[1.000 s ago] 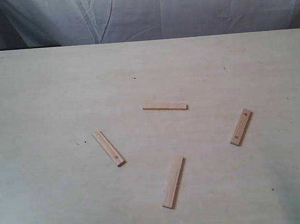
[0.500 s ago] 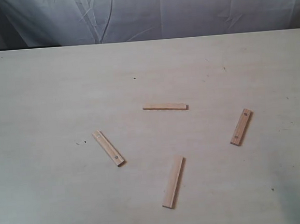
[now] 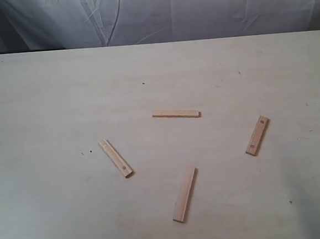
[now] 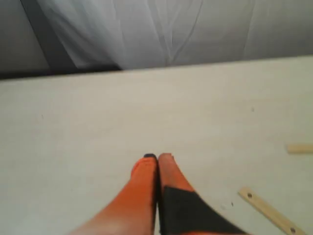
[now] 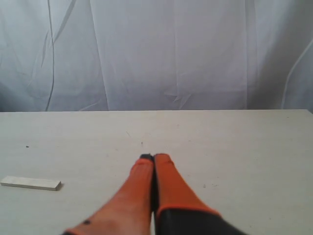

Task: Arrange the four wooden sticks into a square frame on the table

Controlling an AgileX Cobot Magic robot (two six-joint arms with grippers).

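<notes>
Four wooden sticks lie apart on the table [image 3: 47, 95]: one lies crosswise at the centre [image 3: 175, 114], one dotted stick at the left [image 3: 115, 157], one plain stick near the front [image 3: 185, 194], one dotted stick at the right [image 3: 257, 135]. No square frame exists. Neither gripper shows in the exterior view. My left gripper [image 4: 157, 157] is shut and empty above bare table, with a dotted stick [image 4: 269, 212] and another stick's end [image 4: 299, 148] off to one side. My right gripper [image 5: 154, 157] is shut and empty, a stick [image 5: 30, 183] lying apart from it.
A wrinkled white cloth backdrop [image 3: 168, 11] hangs behind the table's far edge. Tiny dark specks [image 3: 86, 153] dot the tabletop. Bare table surrounds the sticks on every side.
</notes>
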